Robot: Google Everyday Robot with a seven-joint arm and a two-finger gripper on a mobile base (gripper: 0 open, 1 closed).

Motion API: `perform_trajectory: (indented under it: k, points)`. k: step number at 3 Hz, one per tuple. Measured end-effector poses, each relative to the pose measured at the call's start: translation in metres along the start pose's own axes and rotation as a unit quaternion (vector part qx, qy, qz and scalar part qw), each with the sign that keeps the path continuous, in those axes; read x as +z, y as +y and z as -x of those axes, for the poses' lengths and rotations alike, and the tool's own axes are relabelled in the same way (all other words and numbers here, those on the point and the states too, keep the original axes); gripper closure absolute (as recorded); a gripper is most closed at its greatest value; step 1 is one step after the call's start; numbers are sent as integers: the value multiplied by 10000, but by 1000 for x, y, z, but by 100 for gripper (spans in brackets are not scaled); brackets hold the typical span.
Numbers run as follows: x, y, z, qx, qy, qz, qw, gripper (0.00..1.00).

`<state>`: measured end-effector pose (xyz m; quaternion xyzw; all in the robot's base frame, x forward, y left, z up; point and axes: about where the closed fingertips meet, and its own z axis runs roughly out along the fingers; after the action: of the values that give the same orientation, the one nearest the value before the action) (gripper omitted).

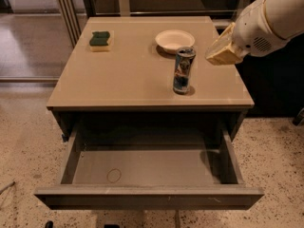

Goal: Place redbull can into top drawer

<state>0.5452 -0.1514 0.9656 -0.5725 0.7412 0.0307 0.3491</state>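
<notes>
**Can upright on the tabletop, drawer open below, gripper at the right**

Camera view: the redbull can [183, 70] stands upright on the tan tabletop [128, 75], right of the middle of the frame and toward the table's near edge. It is blue and silver with a silver top, and nothing touches it. Just behind it, a little to its left, sits a white bowl [175, 40], apart from the can. A green and yellow sponge [100, 39] lies flat in the upper left part of the tabletop, well apart from both.

The gripper [222, 51] hangs in the upper right of the frame, above the table's right edge and near the can, level with its top but not touching it. It is a tan, wedge-shaped tip on the end of the white arm [270, 18], which enters from the upper right corner. I cannot tell whether it is open or closed, and it holds nothing that can be seen.

The top drawer [147, 197] fills the lower half of the frame, pulled out toward the camera. A faint ring mark [114, 175] shows on its grey floor, lower left. Speckled flooring [28, 141] lies on both sides.
</notes>
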Motion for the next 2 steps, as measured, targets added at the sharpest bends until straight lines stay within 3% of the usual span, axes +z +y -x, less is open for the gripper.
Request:
perform_trajectory:
  k: [1,2]
  points:
    - [4,-1,-3,63,20,-45,10000,84]
    - [20,-5,-12,189,20,-85,9998,53]
